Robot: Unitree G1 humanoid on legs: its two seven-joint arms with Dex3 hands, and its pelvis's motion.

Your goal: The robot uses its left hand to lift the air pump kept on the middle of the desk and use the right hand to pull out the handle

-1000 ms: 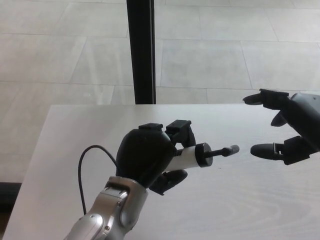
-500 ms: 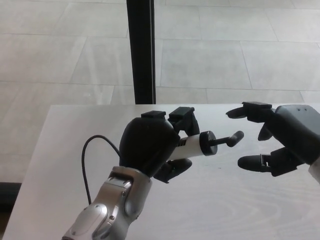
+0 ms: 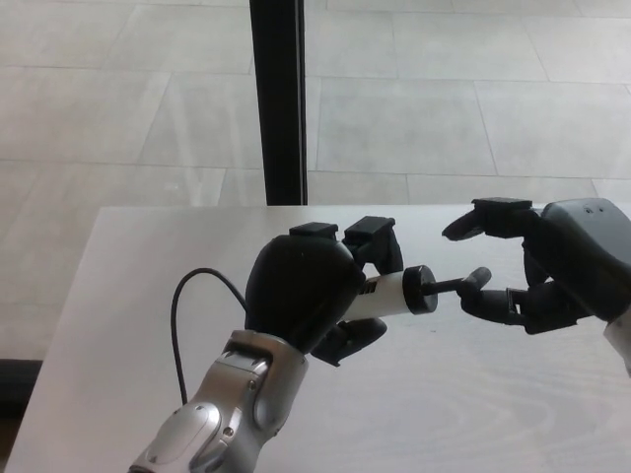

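Above desk [image 3: 493,394], left robot hand [image 3: 301,291] grips air pump [image 3: 389,293].

Desk [image 3: 473,414]: pale, whitewashed wood-grain top, far edge running straight across below the tiled floor [image 3: 424,108] and a black vertical post [image 3: 278,99]. Thin black cable [image 3: 182,305] loops over the left part of the surface. A small dark speck sits on the bare top right of centre.

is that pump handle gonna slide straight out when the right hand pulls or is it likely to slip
The handle is a small knob on a thin rod, so the right hand could slip off it. It probably slides straight. The left hand wraps the air pump, so the body likely stays put.
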